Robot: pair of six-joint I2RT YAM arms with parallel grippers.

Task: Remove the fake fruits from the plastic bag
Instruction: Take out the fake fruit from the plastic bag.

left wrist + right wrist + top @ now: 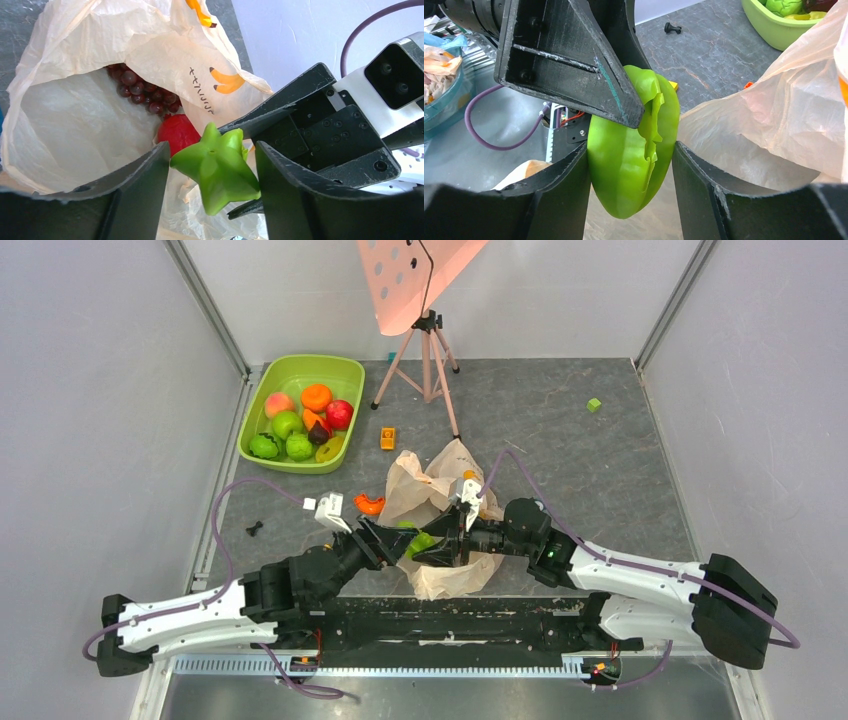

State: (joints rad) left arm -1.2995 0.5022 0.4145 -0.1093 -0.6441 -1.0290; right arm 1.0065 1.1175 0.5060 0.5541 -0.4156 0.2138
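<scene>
- At the near middle of the grey desk (600,460), the two arms meet over the crumpled plastic bag (430,490), each hand reaching in from its own side.
- The right hand (630,147) pinches a green star fruit (624,165) between its two fingers. The fruit fills the gap from one finger to the other and hangs clear of the desk.
- The left hand (212,150) is closing on the same fruit from the opposite side, its fingers near the fruit's ridges on both flanks. In the right wrist view one left finger lies across the upper part of the fruit.
- The green star fruit sits at the bag's open mouth, just outside the thin film.
- Inside the bag lie a dark purple grape bunch (142,90) and a red fruit (178,132). The red fruit is just behind the star fruit, and the grapes are deeper in, under a fold printed with orange marks.
- At the far left of the desk, a lime-green tub (345,375) holds an orange (316,397), a red apple (340,414), a peach (279,403) and several green fruits (287,424).
- An orange arc-shaped piece (369,504) lies on the desk just left of the bag, and a small yellow block (388,438) sits beyond it.
</scene>
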